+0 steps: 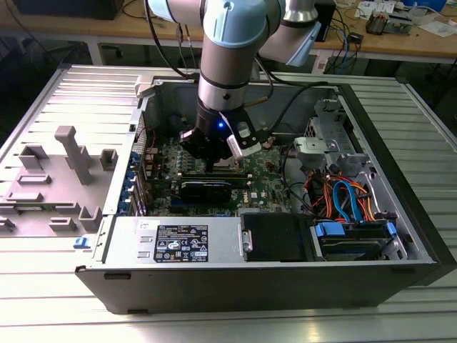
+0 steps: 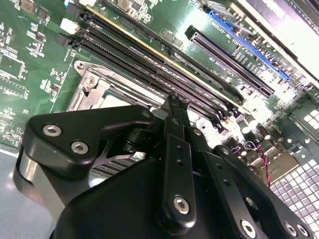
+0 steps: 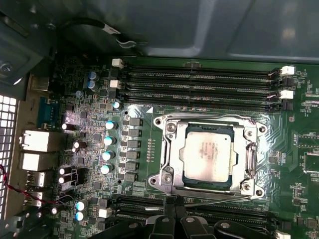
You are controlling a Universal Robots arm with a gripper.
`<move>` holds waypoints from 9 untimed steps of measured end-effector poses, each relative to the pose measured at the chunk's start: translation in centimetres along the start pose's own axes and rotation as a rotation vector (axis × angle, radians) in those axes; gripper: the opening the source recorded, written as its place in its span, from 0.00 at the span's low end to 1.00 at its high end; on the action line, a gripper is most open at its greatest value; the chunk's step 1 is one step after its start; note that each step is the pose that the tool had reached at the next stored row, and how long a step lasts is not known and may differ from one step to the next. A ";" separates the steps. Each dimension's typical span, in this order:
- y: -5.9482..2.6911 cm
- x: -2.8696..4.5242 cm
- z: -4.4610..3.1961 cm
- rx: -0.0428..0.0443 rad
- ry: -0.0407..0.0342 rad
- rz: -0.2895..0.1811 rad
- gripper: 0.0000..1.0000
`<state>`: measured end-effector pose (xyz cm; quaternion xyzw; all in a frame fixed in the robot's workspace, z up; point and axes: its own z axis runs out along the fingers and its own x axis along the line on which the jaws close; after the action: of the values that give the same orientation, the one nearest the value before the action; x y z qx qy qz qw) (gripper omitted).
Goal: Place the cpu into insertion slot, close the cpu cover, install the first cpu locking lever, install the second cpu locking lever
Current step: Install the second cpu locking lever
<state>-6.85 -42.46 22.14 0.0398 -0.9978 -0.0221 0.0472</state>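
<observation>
The cpu (image 3: 208, 153), a silver-grey square chip, lies flat in the insertion slot (image 3: 164, 179) on the green motherboard (image 3: 299, 164). The silver cpu cover (image 3: 172, 145) is down around it, and the chip shows through its window. A thin metal lever rod (image 3: 224, 200) runs along the socket edge nearest my fingertips. My gripper (image 3: 173, 203) is shut, its tips touching at that edge with nothing visible between them. In the second wrist view the gripper (image 2: 172, 103) points down beside the socket corner (image 2: 90, 82). In the exterior view the gripper (image 1: 213, 166) reaches into the open computer case.
Long black memory slots (image 3: 199, 84) flank the socket on two sides. Capacitors (image 3: 107, 142) and rear ports (image 3: 37, 142) stand beside it. The case holds a black card (image 1: 206, 187), a power supply (image 1: 178, 243), a drive cage (image 1: 325, 146) and coloured cables (image 1: 346, 200). A grey fixture tray (image 1: 57, 179) lies outside.
</observation>
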 end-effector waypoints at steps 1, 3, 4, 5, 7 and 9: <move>0.00 0.06 0.02 -0.0032 -0.0003 -0.001 0.11; 0.02 0.39 0.13 -0.0093 -0.0007 -0.002 0.11; 0.02 0.48 0.21 -0.0134 -0.0010 -0.003 0.11; 0.01 0.63 0.31 -0.0199 -0.0015 -0.004 0.11; 0.01 1.02 0.53 -0.0306 -0.0023 -0.005 0.11; 0.00 1.24 0.69 -0.0368 -0.0029 -0.006 0.11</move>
<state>-8.15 -42.54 21.57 0.0417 -0.9972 -0.0406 0.0464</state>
